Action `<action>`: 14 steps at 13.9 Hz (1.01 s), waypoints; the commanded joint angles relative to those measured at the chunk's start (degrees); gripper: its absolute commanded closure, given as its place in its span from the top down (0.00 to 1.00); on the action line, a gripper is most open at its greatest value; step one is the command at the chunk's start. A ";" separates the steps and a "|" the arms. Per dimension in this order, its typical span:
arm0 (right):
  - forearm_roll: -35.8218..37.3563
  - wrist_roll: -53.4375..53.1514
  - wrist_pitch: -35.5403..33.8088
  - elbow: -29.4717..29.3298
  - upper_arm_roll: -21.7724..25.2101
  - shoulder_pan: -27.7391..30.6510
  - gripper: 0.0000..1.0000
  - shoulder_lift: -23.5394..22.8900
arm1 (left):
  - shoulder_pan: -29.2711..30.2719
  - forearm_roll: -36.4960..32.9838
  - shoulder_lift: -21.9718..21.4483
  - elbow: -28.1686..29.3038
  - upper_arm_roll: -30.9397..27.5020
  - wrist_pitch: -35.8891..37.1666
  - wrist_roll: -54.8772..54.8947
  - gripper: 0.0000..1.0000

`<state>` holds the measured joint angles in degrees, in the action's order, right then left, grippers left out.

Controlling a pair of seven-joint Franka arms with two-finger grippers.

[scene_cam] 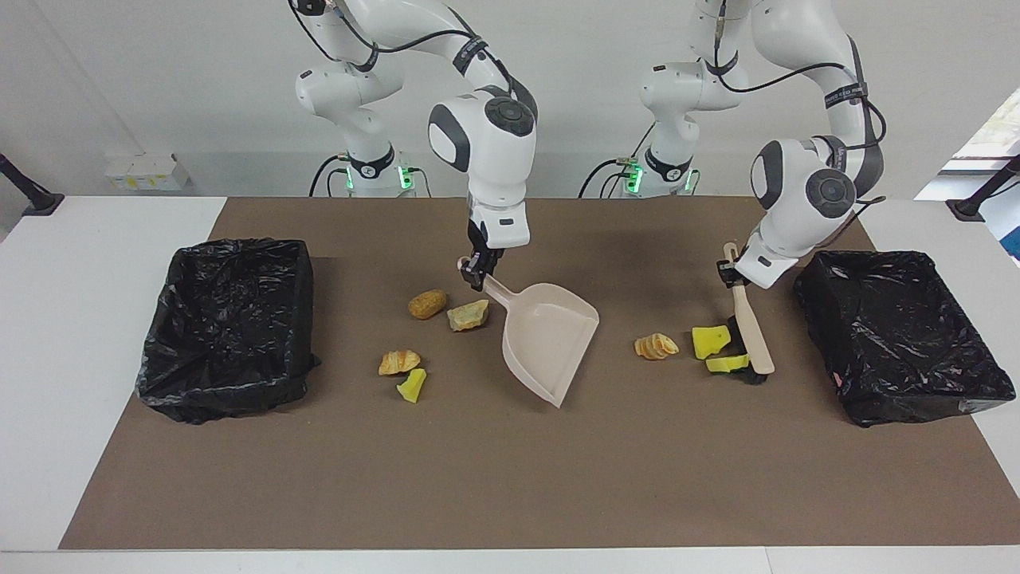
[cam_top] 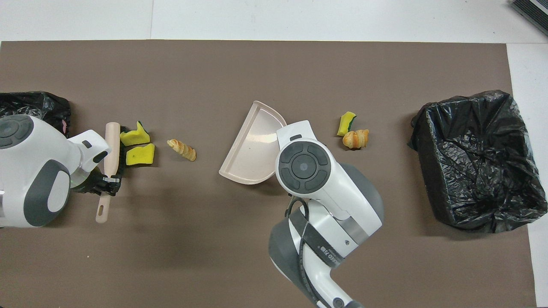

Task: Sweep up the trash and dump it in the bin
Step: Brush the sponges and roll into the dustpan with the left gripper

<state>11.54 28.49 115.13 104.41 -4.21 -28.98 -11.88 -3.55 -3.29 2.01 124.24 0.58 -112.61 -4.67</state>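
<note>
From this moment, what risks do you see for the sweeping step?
1. The brush, held by the left tool, already touches the two yellow sponge pieces, but the dustpan is apart from them, with the spiral bread piece between. The pieces may scatter on the mat.
2. The right tool holds the dustpan tilted, one side raised. Trash may slide under its edge.
3. The dustpan's handle is close to the tan bread chunk and may knock it.
</note>
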 commanded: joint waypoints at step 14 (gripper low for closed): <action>-1.43 18.35 7.65 -0.18 -0.62 0.68 0.00 -4.82 | -14.36 12.87 0.28 0.30 -0.31 -1.55 -9.30 0.00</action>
<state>11.35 43.59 122.51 104.38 -4.26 -28.62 -16.35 -14.98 7.83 2.21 124.37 1.02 -112.06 -13.87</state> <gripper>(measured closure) 0.674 0.736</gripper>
